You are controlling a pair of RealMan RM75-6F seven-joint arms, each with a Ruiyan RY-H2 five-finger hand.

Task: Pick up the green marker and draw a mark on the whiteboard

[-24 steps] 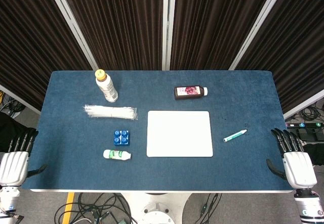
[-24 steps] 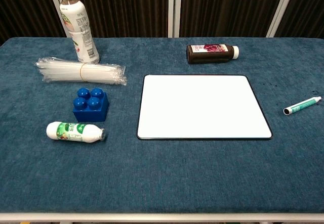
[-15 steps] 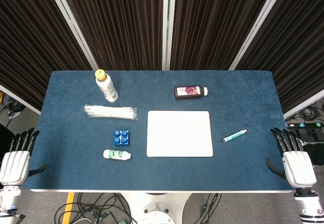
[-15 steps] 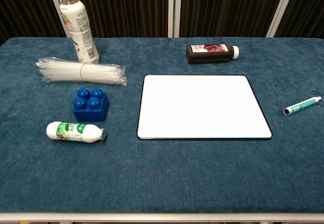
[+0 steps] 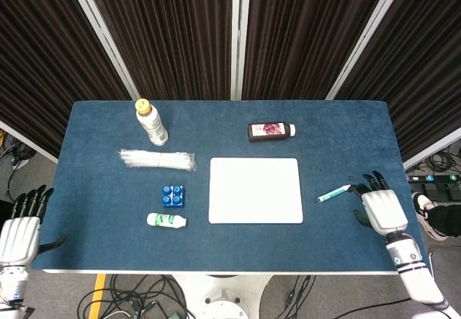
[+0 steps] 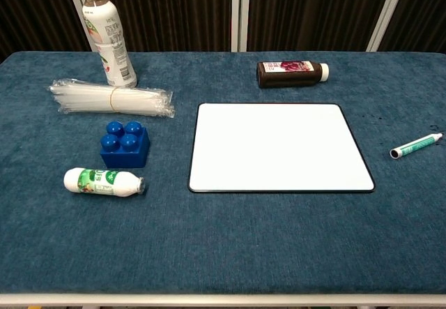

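The green marker (image 5: 335,193) lies on the blue table right of the whiteboard (image 5: 255,190), its white cap end pointing away to the right. In the chest view the marker (image 6: 415,145) sits near the right edge and the whiteboard (image 6: 279,147) is blank. My right hand (image 5: 382,209) is over the table's right front part, just right of the marker, fingers spread and holding nothing. My left hand (image 5: 19,236) hangs off the table's left front corner, fingers apart and empty. Neither hand shows in the chest view.
A dark bottle (image 5: 271,130) lies behind the whiteboard. On the left are an upright yellow-capped bottle (image 5: 151,123), a bundle of clear straws (image 5: 157,160), a blue block (image 5: 173,196) and a small white-green bottle (image 5: 166,220).
My right hand has moved inward from beyond the table's right edge to a spot over the table beside the marker. The left hand has barely shifted.
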